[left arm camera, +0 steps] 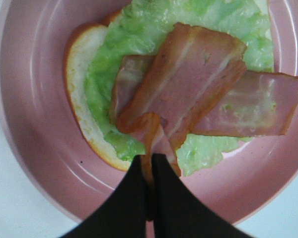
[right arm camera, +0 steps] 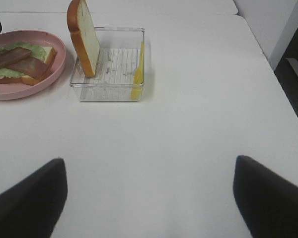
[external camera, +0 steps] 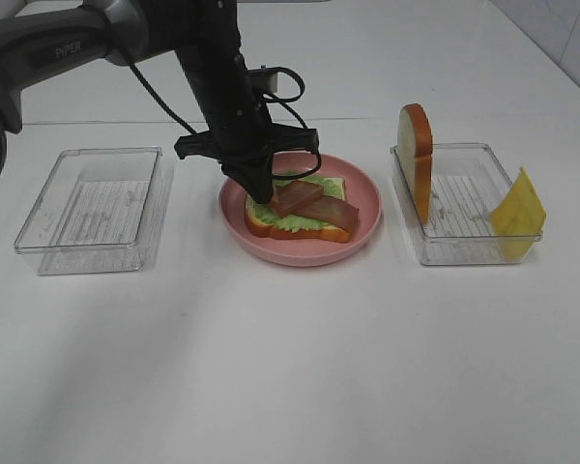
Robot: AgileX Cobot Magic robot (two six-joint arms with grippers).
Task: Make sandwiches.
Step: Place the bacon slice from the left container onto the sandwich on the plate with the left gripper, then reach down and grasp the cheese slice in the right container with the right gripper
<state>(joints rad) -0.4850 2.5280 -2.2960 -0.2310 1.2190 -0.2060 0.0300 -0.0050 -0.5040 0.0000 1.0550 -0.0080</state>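
On the pink plate (external camera: 362,193) lies a bread slice (external camera: 256,220) covered by green lettuce (external camera: 295,220) and two crossed bacon strips (external camera: 298,196). My left gripper (external camera: 261,191) is down at the plate's left side. In the left wrist view it (left arm camera: 151,166) is shut on the near end of the upper bacon strip (left arm camera: 188,79), which lies across the other strip (left arm camera: 253,104). The second bread slice (external camera: 418,155) stands upright in the right tray, the yellow cheese square (external camera: 519,208) leaning on its right wall. My right gripper (right arm camera: 149,198) is open and empty above bare table.
A clear tray (external camera: 464,242) stands right of the plate and an empty clear tray (external camera: 92,198) to its left. The left arm and its cable hang over the plate's back left. White table in front of the plate.
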